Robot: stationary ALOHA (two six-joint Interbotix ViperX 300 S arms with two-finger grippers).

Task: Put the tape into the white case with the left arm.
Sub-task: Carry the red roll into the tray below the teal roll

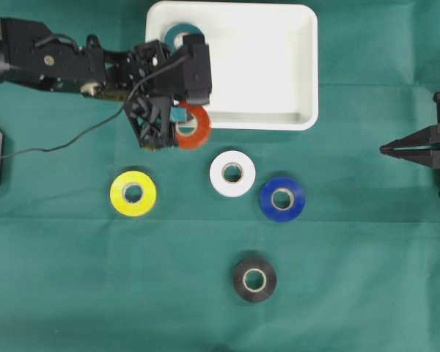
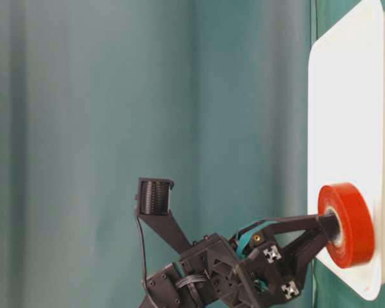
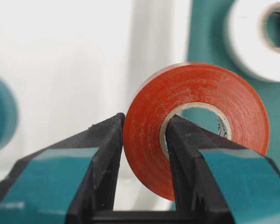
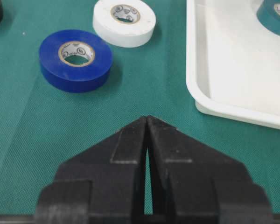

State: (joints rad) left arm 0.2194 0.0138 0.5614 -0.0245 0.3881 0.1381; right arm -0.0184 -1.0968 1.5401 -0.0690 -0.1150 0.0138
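surface: green cloth (image 1: 73, 293) is covering the whole table | backdrop: teal curtain (image 2: 90, 96) is hanging in folds | light: even

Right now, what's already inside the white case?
One teal tape roll lies in the white case, at its far-left corner. The left arm hides that corner's near side, so anything beneath it cannot be seen.

One roll (image 1: 182, 34) lies in the case (image 1: 279, 66); four rolls (image 1: 232, 174) lie below it

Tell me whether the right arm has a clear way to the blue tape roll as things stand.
Probably yes. The right gripper is shut and holds nothing, and only bare green cloth lies between it and the blue tape roll. The white case sits off to one side.
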